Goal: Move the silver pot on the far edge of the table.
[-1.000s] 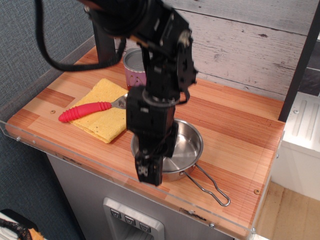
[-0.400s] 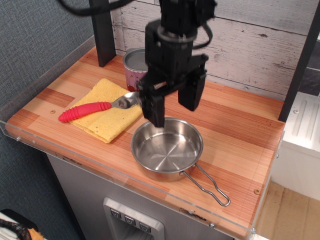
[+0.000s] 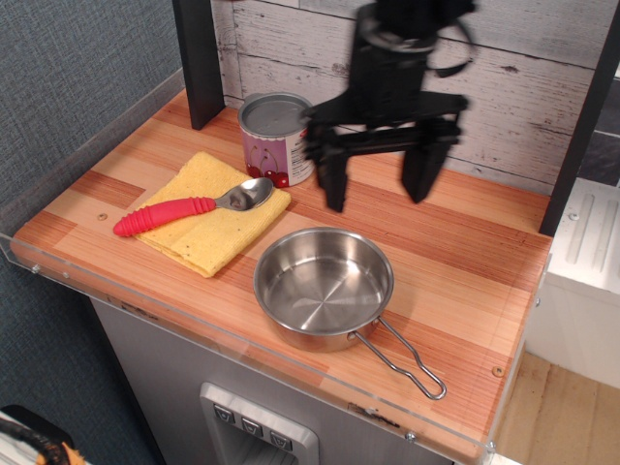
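The silver pot (image 3: 323,288) sits on the table (image 3: 465,262) near its front edge, with its wire loop handle (image 3: 407,360) pointing to the front right. My gripper (image 3: 378,189) hangs above the table behind the pot, toward the back wall. Its two black fingers (image 3: 332,174) are spread wide apart and hold nothing. It is well clear of the pot.
A tin can with a cherry label (image 3: 275,139) stands at the back, left of the gripper. A yellow cloth (image 3: 208,218) lies at the left with a red-handled spoon (image 3: 184,210) on it. A black post (image 3: 199,58) stands at the back left. A clear acrylic rim (image 3: 87,271) edges the table.
The gripper has risen from the pot's front rim and swung back toward the wall, now spread wide. The pot has not moved.
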You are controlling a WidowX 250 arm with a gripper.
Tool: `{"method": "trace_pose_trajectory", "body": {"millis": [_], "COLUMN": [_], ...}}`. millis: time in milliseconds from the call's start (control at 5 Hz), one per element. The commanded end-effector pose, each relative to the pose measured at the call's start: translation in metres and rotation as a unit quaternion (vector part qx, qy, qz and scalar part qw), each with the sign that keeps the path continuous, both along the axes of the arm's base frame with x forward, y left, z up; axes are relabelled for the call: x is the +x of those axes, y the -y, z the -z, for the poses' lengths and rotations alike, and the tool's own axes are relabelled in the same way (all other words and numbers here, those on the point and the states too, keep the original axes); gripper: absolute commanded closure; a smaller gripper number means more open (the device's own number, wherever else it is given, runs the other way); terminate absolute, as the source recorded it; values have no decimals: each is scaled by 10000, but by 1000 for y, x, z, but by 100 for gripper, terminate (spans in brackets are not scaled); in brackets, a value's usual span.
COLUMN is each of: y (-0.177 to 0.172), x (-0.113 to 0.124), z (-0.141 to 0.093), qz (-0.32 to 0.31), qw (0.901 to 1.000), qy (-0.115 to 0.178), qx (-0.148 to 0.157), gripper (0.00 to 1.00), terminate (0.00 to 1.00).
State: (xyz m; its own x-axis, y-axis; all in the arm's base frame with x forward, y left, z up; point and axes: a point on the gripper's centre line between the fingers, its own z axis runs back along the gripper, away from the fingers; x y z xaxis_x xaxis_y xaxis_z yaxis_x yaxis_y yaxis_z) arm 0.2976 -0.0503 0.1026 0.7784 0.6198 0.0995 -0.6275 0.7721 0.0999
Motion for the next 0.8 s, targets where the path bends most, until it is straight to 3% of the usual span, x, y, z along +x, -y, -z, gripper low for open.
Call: {"method": "trace_pose_trajectory", "body": {"millis": [0,200,400,600], "y": [55,57,57,57], "x": [-2,-2,-2,-2], "z": [-22,-33,-33,-33], "qz": [2373,3555,3555,3555], "qw": [9705,9333,9333,9333], "qy": [363,507,507,507], "qx": [243,-28,-28,-28], "gripper": [0,0,0,0], "terminate": [0,0,0,100]}}
